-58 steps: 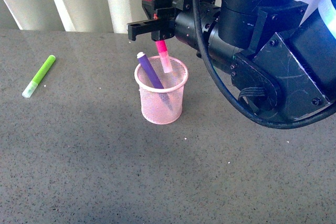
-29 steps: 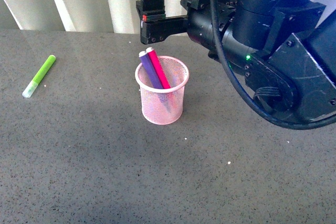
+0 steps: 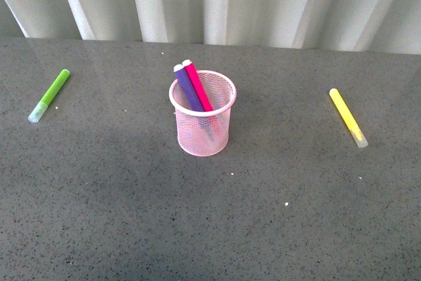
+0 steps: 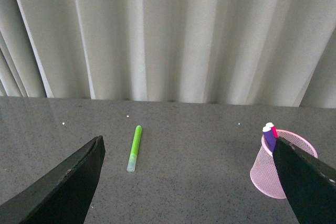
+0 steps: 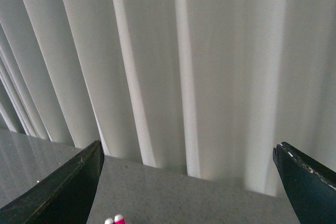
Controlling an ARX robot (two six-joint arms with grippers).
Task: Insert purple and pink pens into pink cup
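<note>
Gone from front view, right arm; both pens (image 3: 195, 87) lean inside pink cup (image 3: 202, 129).

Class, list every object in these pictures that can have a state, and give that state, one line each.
Purple pen: in the cup, leaning, end above the rim.
Pink pen: in the cup, leaning beside the purple one.
Pink cup: upright, holding both pens.
Green marker: lying flat, outside the cup.
Yellow marker: lying flat, outside the cup.
Left hand: open, empty.
Right hand: open, empty.
</note>
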